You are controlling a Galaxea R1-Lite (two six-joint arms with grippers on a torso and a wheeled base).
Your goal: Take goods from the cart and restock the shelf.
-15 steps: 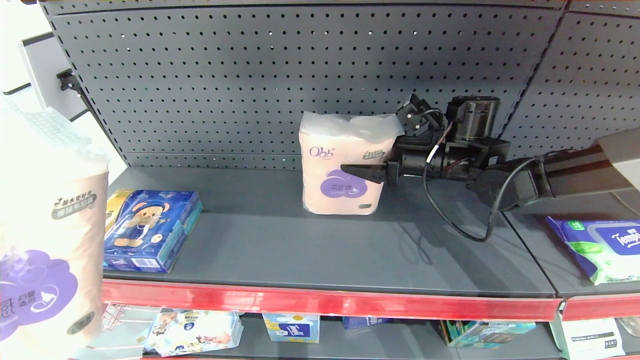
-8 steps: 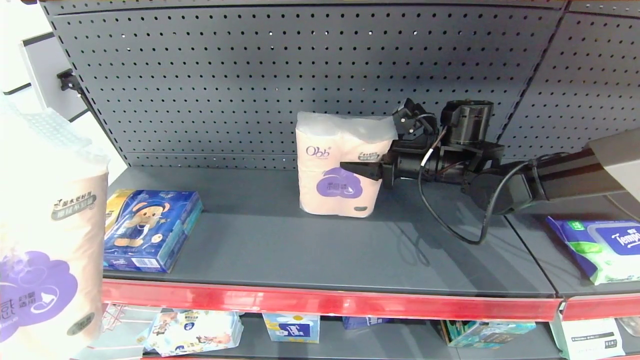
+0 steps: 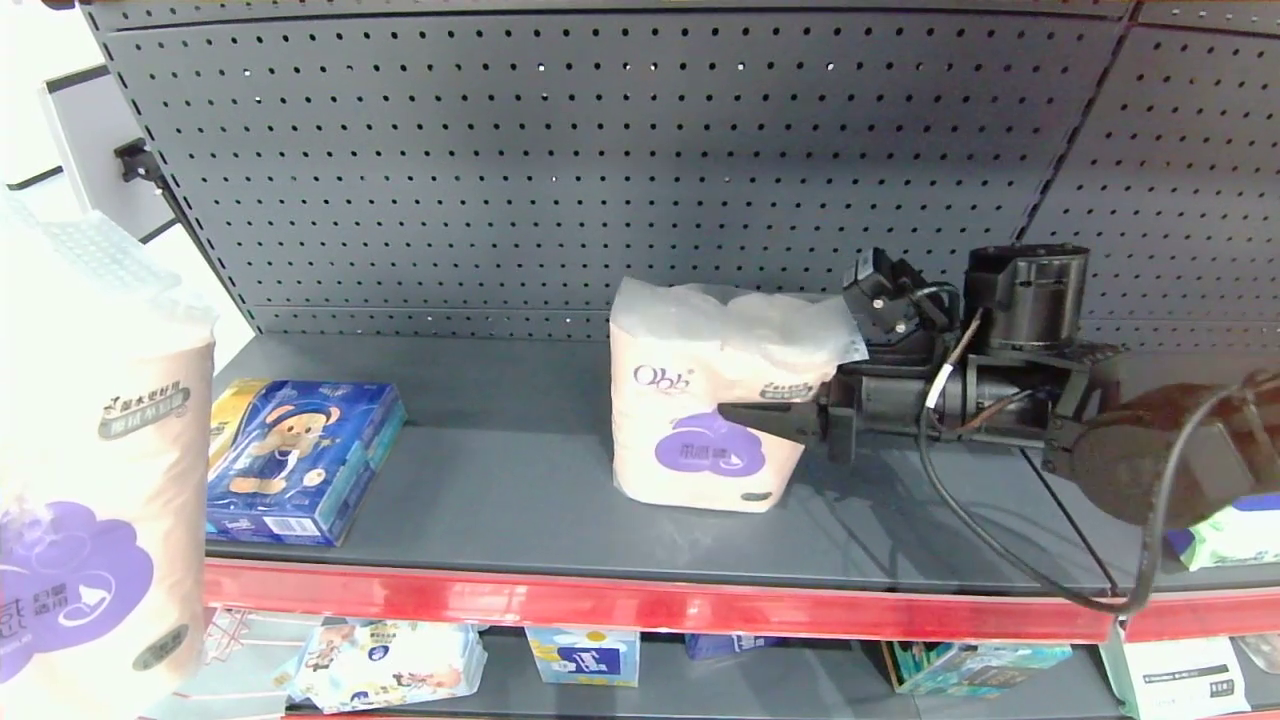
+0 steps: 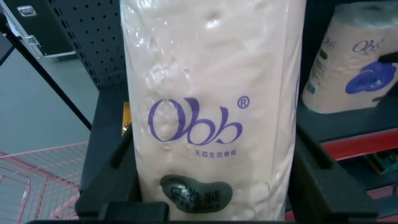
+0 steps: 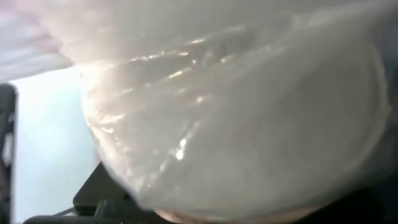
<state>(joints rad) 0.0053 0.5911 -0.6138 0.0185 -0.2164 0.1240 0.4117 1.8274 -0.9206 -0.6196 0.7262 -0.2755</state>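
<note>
A peach toilet paper pack [image 3: 700, 400] with a purple label stands near the middle of the grey shelf [image 3: 500, 500]. My right gripper [image 3: 745, 395] is shut on its right side, one finger [image 3: 770, 415] across the front face. Its clear wrapping [image 5: 236, 112] presses close against the right wrist camera. A second, matching toilet paper pack [image 3: 90, 500] hangs at the far left, in front of the shelf. My left gripper [image 4: 214, 186] is shut on it, dark fingers [image 4: 112, 168] flanking both sides. The first pack [image 4: 351, 59] also appears in the left wrist view.
A blue box [image 3: 300, 455] lies at the shelf's left end and a wipes pack [image 3: 1225, 530] on the right section. The pegboard back [image 3: 600, 150] rises behind. A red shelf edge [image 3: 650, 600] fronts the deck, with goods on the lower shelf [image 3: 390, 660]. Red cart wire [image 4: 31, 186] is below.
My right arm has pulled the toilet paper pack from the back of the shelf toward the front edge and slightly right. The left arm and its pack have stayed put.
</note>
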